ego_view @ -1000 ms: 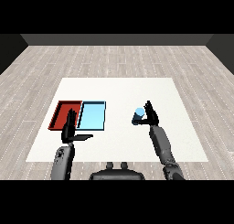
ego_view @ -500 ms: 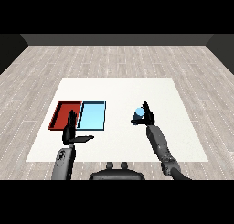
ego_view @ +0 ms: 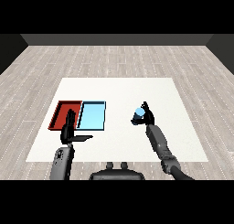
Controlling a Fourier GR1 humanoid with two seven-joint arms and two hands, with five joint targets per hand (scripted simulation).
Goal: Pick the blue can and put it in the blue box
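Two trays lie side by side at the left of the white table (ego_view: 119,88): red tray (ego_view: 60,114) and blue tray (ego_view: 93,116). Right hand (ego_view: 146,116) curls round the blue can (ego_view: 139,112), still standing on the table, well right of them. Left hand (ego_view: 70,129) rests near, fingers straight.
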